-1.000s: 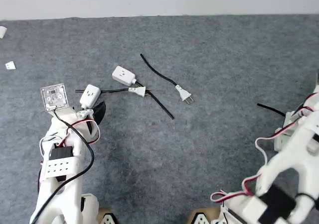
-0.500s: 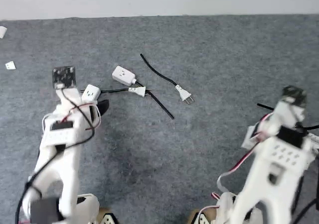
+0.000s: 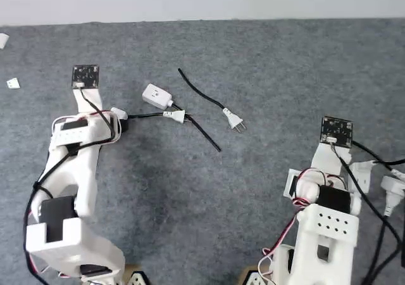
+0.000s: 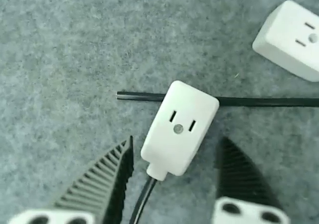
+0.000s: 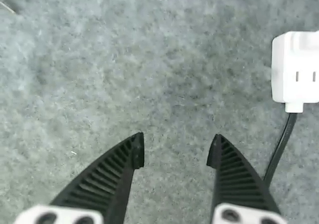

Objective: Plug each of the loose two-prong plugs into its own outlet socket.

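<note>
Left tool (image 4: 177, 142) straddles an outlet socket (image 4: 179, 127) on the worktop (image 3: 285, 63).
You have both tools partly open, the right tool (image 5: 177, 138) near a second socket (image 5: 296, 72). The grasp looks to be in hand: close on the straddled socket, then fetch the loose plug (image 3: 235, 121) lying well apart.

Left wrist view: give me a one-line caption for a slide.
Open jaws flank the cord end of a white outlet socket lying face up on grey carpet, a second socket nearby.
</note>
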